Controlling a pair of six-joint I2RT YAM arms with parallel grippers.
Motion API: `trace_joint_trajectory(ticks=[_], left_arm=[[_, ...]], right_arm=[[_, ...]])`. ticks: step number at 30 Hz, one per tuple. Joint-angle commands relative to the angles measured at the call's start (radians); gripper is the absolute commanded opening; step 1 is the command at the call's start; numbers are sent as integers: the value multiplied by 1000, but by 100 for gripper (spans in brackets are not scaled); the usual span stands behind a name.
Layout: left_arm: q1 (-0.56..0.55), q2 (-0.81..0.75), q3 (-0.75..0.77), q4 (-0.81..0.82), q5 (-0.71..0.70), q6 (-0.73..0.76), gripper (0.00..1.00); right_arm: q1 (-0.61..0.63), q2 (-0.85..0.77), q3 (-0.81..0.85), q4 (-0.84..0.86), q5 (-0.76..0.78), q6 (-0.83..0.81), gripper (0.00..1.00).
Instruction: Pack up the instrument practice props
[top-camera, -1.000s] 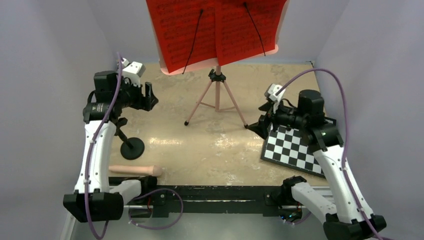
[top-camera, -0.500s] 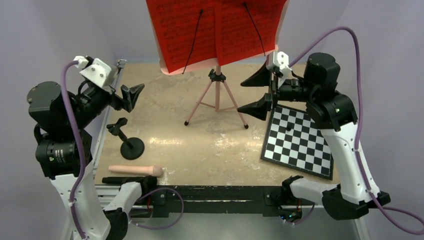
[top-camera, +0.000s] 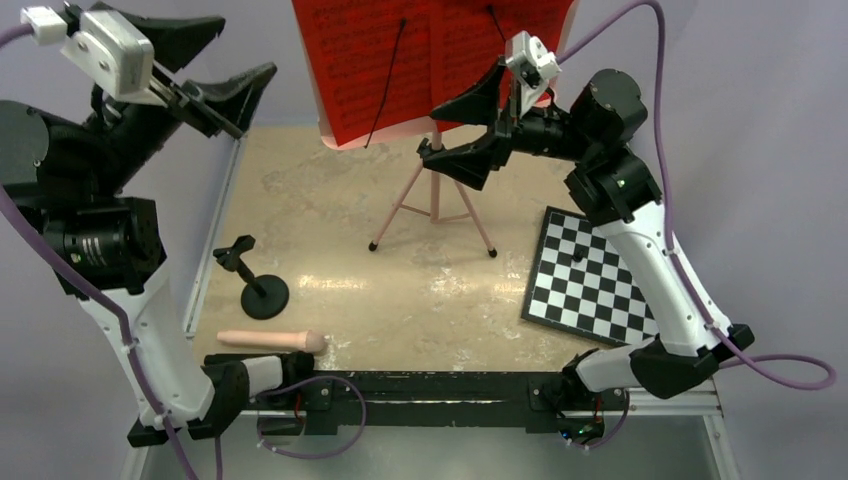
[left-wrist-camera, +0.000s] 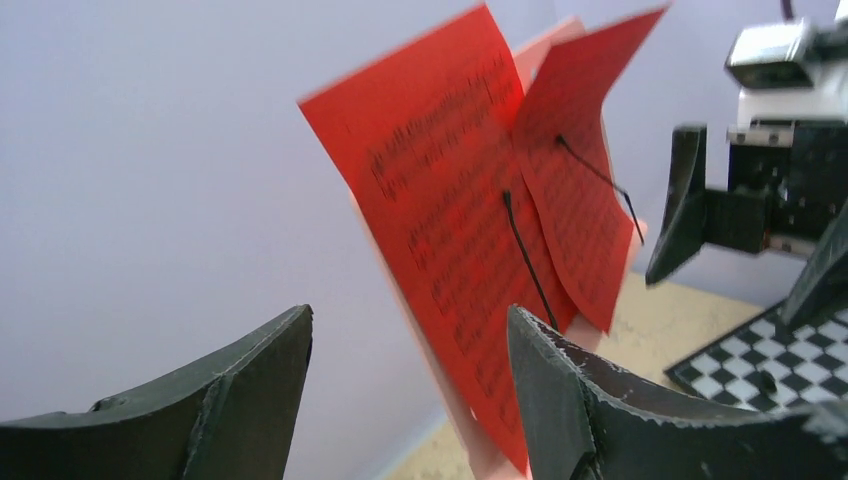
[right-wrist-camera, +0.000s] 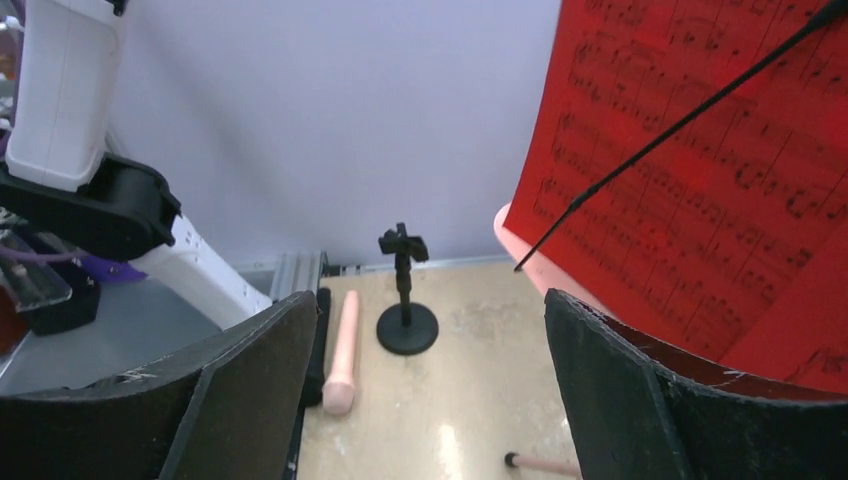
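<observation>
Packing looks unstarted: your pink music stand is upright on thin tripod legs at the table's back, with thin, curling red sheet-music pages pinned by black wire arms. The smooth pink rod lies near the front edge beside a round-based black stand, possibly a microphone holder. Left gripper and right gripper flank the pages, fingers apart, empty.

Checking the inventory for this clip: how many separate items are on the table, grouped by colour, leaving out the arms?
Red: 2, left sheet-music page and right sheet-music page
Pink: 2, music stand and rod
Black: 2, small round-base stand and long bar
Black-and-white: 1, checkerboard
Total: 7
</observation>
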Motion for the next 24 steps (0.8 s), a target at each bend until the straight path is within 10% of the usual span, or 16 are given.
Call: trace_joint_trajectory(ticks=[1,24], left_arm=[[7,155,196,209,16,-144,74],[-86,331,239,590,9,-256,71]], right_arm=[[47,34,62,127,176,69,89],[132,296,325,43,142,7,99]])
